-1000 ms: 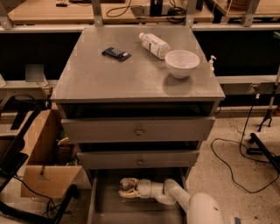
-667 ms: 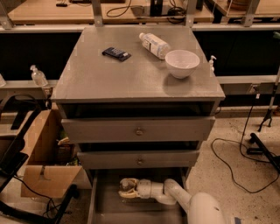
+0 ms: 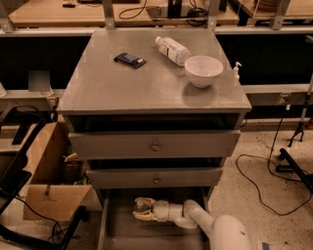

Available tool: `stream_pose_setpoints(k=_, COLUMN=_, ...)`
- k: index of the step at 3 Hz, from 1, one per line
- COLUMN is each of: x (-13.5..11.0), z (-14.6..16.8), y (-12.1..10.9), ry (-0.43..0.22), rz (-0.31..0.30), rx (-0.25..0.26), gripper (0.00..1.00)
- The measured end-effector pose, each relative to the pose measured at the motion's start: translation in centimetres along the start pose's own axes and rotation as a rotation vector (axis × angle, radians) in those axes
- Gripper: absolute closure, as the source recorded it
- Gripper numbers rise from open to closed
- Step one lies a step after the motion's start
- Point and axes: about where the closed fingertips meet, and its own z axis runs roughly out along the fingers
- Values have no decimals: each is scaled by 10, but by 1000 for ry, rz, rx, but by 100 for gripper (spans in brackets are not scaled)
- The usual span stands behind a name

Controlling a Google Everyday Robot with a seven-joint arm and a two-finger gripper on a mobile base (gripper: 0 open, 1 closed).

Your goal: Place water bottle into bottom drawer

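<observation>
— Looking from where?
— From high up in front of the cabinet (image 3: 154, 144), close by, tilted down and forward.
— Taking in what?
— Whole top (image 3: 122, 83) mid-frame, desks (image 3: 58, 14) behind it along the upper edge, floor (image 3: 264, 166) to the right, box (image 3: 49, 190) to the left.
— And along the bottom edge?
— Drawer (image 3: 117, 229), cut off below. Arm (image 3: 225, 234) at lower right, nearest the lens. Gripper (image 3: 142, 207) inside the drawer, left of centre.

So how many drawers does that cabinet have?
3. The upper drawer, the middle drawer right below it, and the bottom drawer, pulled out, with the gripper inside it.
</observation>
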Motion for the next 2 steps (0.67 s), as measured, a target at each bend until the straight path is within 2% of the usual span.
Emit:
stream_pose_setpoints(k=1, x=0, z=0, y=0, ry=0, rz=0, rx=0, gripper=12)
stream_pose_setpoints(k=2, x=0, z=2, y=1, ry=-1, rz=1, rx=-3, gripper=0)
